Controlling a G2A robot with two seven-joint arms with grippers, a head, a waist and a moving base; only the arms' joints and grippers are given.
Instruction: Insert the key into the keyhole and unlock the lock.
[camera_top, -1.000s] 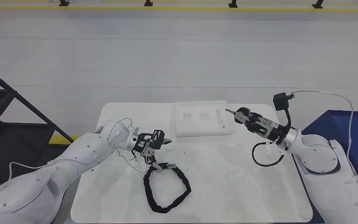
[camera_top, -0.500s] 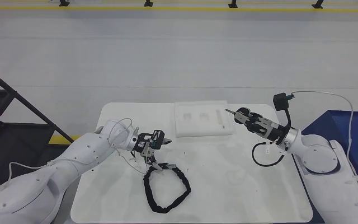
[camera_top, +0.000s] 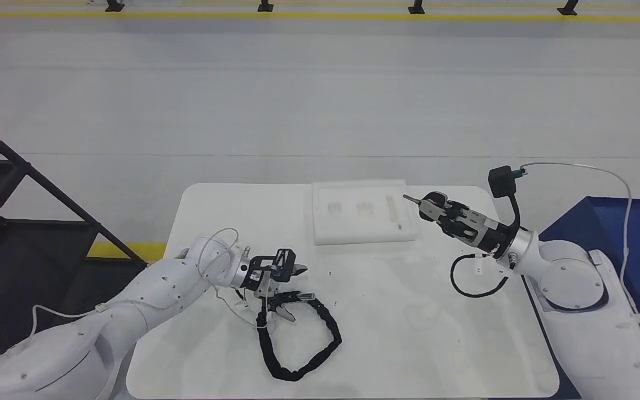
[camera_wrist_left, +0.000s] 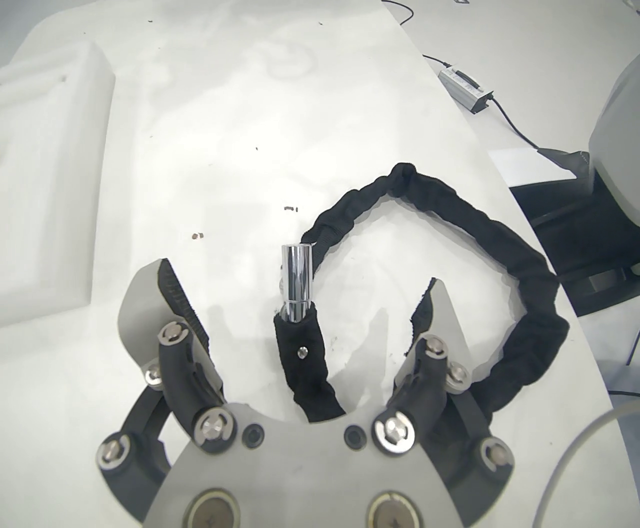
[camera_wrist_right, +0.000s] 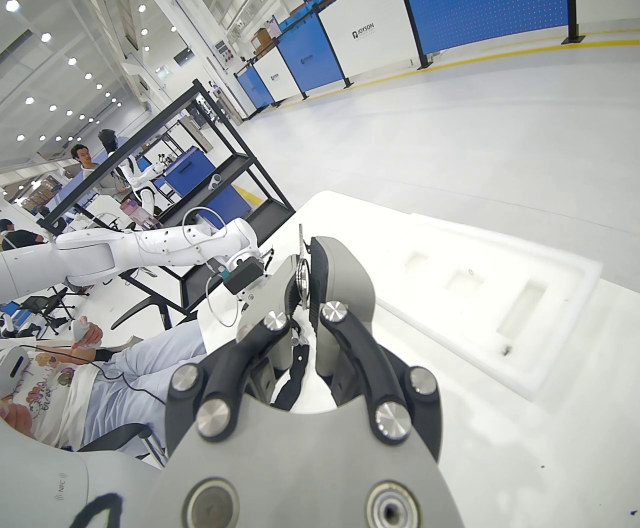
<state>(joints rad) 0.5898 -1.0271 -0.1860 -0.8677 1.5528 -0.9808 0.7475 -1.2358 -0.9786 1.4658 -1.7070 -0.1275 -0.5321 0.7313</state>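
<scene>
My left gripper (camera_wrist_left: 297, 285) is spread wide just over the table (camera_wrist_left: 250, 125). It straddles the lock (camera_wrist_left: 306, 360) without touching it, and the lock's chrome cylinder (camera_wrist_left: 297, 270) points straight out from the wrist. My right gripper (camera_wrist_right: 302, 272) pinches the key (camera_wrist_right: 300, 240), blade forward, by the foam tray (camera_top: 360, 215) and well apart from the lock.

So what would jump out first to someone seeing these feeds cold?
The black chain lock looped on the near-left part of the table, with its chrome cylinder end lying between the fingers of the open left gripper. Then the right gripper, which hovers by the right edge of the white foam tray, pinching the key.
</scene>
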